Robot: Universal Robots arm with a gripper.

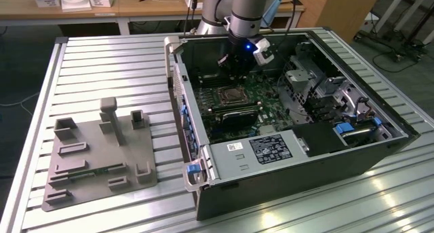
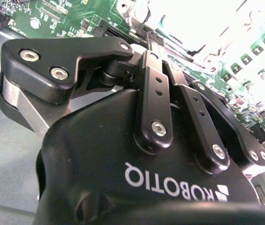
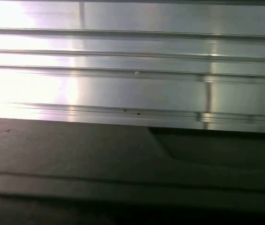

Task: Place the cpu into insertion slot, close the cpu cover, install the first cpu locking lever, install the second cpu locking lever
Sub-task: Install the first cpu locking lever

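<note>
The cpu (image 1: 234, 95) is sitting in its socket on the green motherboard (image 1: 261, 103), inside the open computer case (image 1: 298, 157). My gripper (image 1: 229, 70) is hovering just above the socket; my fingers are closed.

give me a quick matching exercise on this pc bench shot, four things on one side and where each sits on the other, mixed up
Things:
1. gripper
2. grey fixture plate
3. cpu socket
4. labelled grey box

Places, in the exterior view:
A. on the slatted table, at the exterior view's left of the computer case
B. on the green motherboard, below the gripper
C. inside the case, at its near edge
D. inside the case, above the motherboard near the far wall

Pairs: 1-D, 2-A, 3-B, 4-C
</note>
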